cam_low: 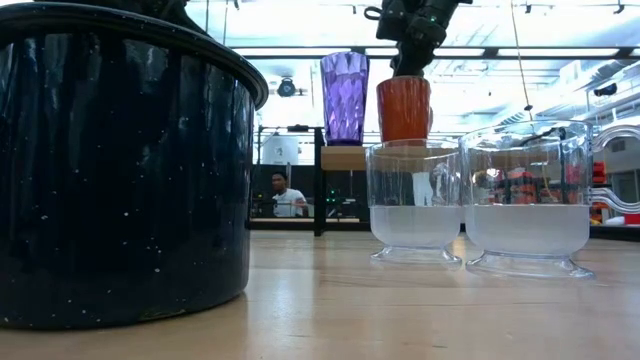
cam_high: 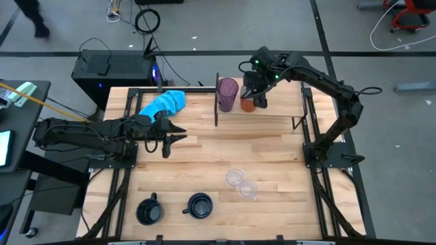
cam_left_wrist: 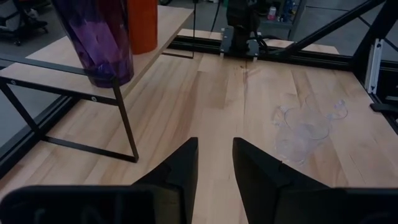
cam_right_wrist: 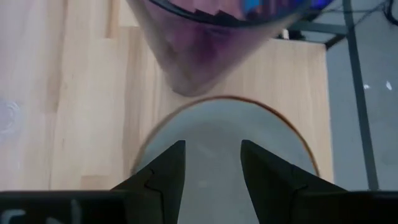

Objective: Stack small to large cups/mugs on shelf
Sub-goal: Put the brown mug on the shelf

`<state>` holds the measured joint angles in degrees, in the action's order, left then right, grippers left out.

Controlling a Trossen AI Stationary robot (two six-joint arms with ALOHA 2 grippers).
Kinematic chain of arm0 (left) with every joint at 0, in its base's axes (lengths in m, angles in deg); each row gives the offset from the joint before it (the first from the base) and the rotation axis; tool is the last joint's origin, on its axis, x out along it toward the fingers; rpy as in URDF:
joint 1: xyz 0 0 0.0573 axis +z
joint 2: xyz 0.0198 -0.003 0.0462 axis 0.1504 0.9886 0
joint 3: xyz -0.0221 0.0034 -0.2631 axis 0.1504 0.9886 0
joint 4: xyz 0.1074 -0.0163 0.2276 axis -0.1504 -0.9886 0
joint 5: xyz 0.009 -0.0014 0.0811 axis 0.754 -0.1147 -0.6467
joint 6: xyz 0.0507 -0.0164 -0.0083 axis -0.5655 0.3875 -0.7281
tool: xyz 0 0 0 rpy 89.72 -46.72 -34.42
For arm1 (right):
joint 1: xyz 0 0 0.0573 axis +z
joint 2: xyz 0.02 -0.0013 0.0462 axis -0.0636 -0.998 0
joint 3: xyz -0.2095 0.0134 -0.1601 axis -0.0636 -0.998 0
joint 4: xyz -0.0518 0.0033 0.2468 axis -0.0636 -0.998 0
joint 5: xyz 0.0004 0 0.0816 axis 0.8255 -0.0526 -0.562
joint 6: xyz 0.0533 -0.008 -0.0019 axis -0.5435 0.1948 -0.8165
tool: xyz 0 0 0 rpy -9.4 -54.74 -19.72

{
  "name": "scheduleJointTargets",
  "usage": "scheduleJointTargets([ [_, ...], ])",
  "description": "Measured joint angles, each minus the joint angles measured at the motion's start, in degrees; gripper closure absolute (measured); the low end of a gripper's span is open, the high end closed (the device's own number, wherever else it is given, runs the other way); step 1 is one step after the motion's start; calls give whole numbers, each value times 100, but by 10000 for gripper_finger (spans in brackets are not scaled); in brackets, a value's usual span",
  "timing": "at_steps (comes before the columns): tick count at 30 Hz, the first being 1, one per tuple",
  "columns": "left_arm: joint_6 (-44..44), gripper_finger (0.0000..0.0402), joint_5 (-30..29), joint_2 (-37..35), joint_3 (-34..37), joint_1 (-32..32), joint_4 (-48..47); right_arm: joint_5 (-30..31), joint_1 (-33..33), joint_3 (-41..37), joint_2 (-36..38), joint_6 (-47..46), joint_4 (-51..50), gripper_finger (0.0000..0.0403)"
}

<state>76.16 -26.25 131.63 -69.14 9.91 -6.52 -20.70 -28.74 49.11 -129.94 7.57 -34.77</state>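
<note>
On the wooden shelf [cam_high: 272, 110] at the far side, a purple tumbler [cam_high: 227, 94] stands on its base. An orange mug [cam_high: 248, 105] with a white inside stands upright just to its right. My right gripper [cam_high: 253, 95] is open, right over the mug's mouth [cam_right_wrist: 211, 124]. My left gripper [cam_high: 178, 136] hovers open over the table's left middle, holding nothing. Two clear cups [cam_high: 234, 177] [cam_high: 247, 190] stand near the table's middle front. Two black mugs [cam_high: 149, 210] [cam_high: 199, 205] stand at the near edge. My right gripper points down at the orange mug, and both fingertips [cam_right_wrist: 168, 165] show over its white inside, within the rim [cam_right_wrist: 217, 98]. I cannot tell whether they touch the mug. The mug stands upright on the shelf board [cam_low: 345, 158].
A bright blue cloth [cam_high: 165, 103] lies at the far left of the table, next to the shelf's left upright [cam_high: 216, 102]. The shelf board to the right of the mug is bare. In the low view a person [cam_low: 288, 195] shows in the room beyond the table.
</note>
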Motion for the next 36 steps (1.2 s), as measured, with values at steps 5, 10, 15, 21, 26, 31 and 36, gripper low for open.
scheduleJointTargets([
  [5,1,294,0,0,0,0,1,-26,79,0,0,34,100,242],
  [10,2,294,1,0,0,0,1,-36,81,0,0,43,100,242],
  [15,2,294,0,0,0,0,1,-44,81,0,0,44,100,242],
  [21,2,294,0,0,0,0,1,-55,81,0,0,44,102,242],
  [26,2,294,0,0,-1,1,1,-59,81,0,0,48,102,242],
  [31,2,294,1,0,-2,2,0,-61,81,0,0,87,105,242],
  [36,2,294,1,0,-2,0,0,-75,81,0,0,107,113,242],
])
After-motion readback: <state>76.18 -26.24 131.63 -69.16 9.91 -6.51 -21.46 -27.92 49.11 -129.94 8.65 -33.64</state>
